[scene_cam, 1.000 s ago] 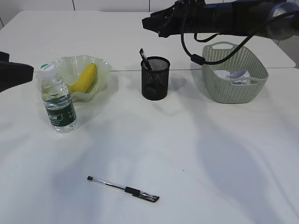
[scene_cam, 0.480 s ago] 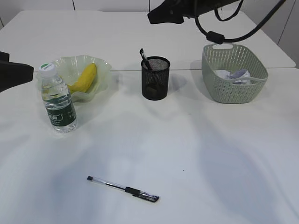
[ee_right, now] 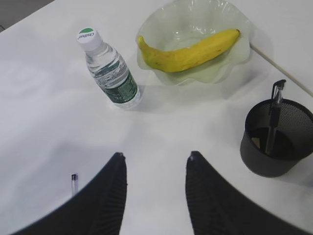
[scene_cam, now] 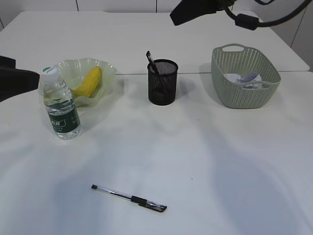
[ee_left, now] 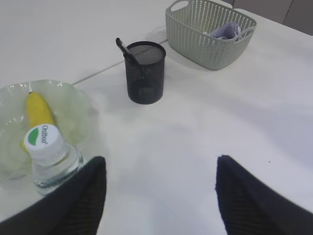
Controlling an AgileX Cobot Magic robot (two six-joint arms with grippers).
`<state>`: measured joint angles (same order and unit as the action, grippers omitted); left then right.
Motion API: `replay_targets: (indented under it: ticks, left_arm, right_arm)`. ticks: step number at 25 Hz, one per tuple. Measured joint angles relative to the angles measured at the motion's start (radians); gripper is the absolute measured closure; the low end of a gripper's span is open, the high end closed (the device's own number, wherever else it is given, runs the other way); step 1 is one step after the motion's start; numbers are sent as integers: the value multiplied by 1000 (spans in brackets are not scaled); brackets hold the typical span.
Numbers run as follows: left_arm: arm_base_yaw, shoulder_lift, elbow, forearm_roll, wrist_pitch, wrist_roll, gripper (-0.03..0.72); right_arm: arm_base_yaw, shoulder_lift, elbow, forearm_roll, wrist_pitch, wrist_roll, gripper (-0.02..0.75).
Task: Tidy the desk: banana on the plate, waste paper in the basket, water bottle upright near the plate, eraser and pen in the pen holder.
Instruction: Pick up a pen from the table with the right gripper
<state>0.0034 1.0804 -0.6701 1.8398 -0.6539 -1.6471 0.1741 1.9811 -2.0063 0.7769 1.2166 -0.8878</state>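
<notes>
Right arm, exterior view: a matte black, blocky arm body [scene_cam: 195, 10] entering from the top edge, its near end cut at a slant.
Right arm cable: a glossy black cable [scene_cam: 274, 19] looping below the arm body, with a thicker cylindrical black collar [scene_cam: 246, 21] partway along it.
Left arm, exterior view: a plain black wedge-shaped body [scene_cam: 14, 81] at the left edge, no markings visible.
Left claw, left wrist view: two broad black fingers [ee_left: 83, 203], rounded at the tips, with a fine ribbed texture on their surfaces.
Right claw, right wrist view: two black fingers [ee_right: 105, 196], curved and tapering to narrow rounded tips, with the same fine ribbing.
</notes>
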Motion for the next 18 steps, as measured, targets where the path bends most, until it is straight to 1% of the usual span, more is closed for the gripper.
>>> replay_targets:
  ticks: [4,6,8,11,13,18]
  left_arm:
    - [0,0,0,0,-26,0,190]
    - [0,0,0,0,-49,0,190]
    - [0,0,0,0,-62,0,190]
    - [0,0,0,0,-68,0,190]
    - [0,0,0,0,-63,0,190]
    - [0,0,-17,0,-16,0,190]
  right_arm:
    - [0,-30,0,-35,14,74,429]
    - [0,-45,0,-90,20,138,429]
    - [0,-65,0,-170,23,204,429]
    - [0,-93,0,-256,25,256,429]
    - [0,-114,2,-275,27,266,429]
    - [0,-154,37,-275,28,273,429]
